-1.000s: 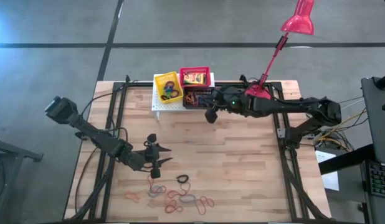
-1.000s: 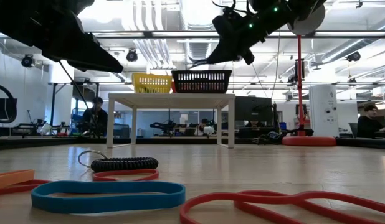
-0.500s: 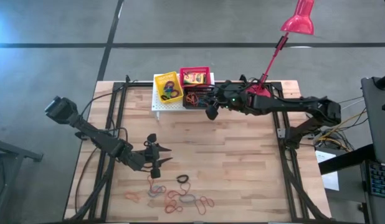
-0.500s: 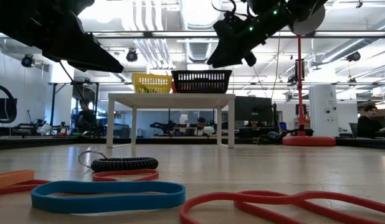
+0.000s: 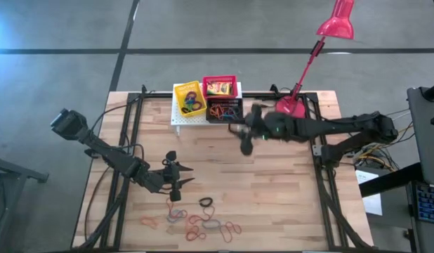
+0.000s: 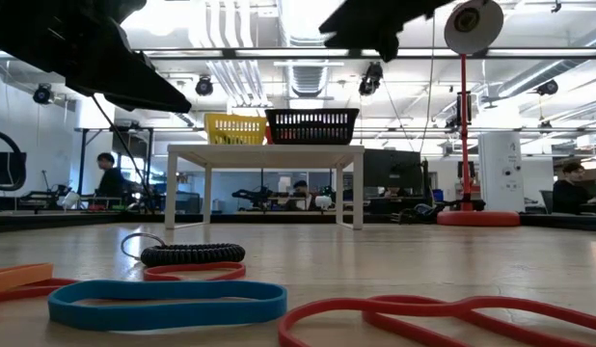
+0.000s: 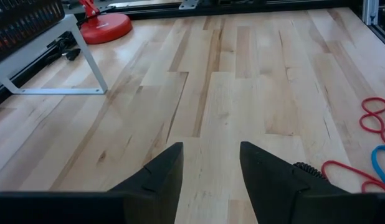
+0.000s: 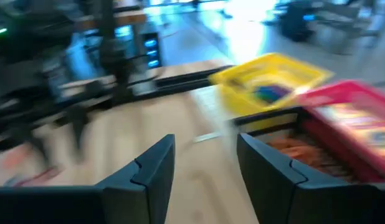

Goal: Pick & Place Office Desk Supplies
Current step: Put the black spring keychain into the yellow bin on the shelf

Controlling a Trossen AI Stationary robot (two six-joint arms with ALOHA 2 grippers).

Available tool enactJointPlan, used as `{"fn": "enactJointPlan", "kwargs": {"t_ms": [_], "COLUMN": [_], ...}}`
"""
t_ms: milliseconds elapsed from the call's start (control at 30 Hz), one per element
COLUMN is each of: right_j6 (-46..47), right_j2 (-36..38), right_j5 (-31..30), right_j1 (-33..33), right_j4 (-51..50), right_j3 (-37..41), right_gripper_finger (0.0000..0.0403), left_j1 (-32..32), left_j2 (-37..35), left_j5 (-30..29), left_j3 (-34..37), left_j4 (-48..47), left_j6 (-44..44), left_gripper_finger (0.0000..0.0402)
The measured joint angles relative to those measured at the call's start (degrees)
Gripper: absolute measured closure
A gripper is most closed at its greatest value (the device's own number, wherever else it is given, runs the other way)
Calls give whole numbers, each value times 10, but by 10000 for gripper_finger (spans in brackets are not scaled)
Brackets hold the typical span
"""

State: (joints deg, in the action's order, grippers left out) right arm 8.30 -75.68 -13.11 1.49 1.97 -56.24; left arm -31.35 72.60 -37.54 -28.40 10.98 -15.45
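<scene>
The right gripper [image 8: 202,177] hangs empty with its fingers spread, just in front of the black mesh basket [image 5: 224,110]; it is blurred in the high view. The left gripper [image 7: 210,177], also spread and empty, hovers near the thin coloured elastic loops [image 5: 203,223] scattered at the wooden bench's [image 5: 273,190] front edge.

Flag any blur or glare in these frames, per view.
Right wrist view: heavy motion smear across the yellow basket and red basket. High view: right claw smeared, left claw crisp. Low view: ceiling lights blow out; nearest elastic loops soft. Left wrist view: sharp, mild sheen on the table.
</scene>
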Motion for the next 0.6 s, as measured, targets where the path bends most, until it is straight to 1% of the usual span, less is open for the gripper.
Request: {"fn": "enactJointPlan", "kwargs": {"t_ms": [133, 233, 333, 400, 533, 600], "right_j6": [5, 19, 32, 36, 27, 9], "right_j2": [-19, -56, -108, -147, -239, -281], "right_j5": [-8, -30, -52, -57, -55, -25], "right_j1": [-89, -149, -194, -213, -230, -228], "right_j4": [1, 19, 46, 61, 166, 209], "right_j3": [13, 26, 32, 33, 32, 26], "right_gripper_finger": [246, 253, 260, 264, 272, 275], "left_j1": [0, 0, 0, 0, 1, 1], "left_j2": [0, 0, 0, 0, 0, 0], "left_j5": [0, 0, -1, -2, -2, -2], "left_j3": [0, 0, 0, 0, 0, 0], "left_j4": [1, 3, 6, 9, 13, 13], "left_j6": [0, 0, 0, 0, 0, 0], "left_gripper_finger": [239, 239, 239, 239, 239, 239]}}
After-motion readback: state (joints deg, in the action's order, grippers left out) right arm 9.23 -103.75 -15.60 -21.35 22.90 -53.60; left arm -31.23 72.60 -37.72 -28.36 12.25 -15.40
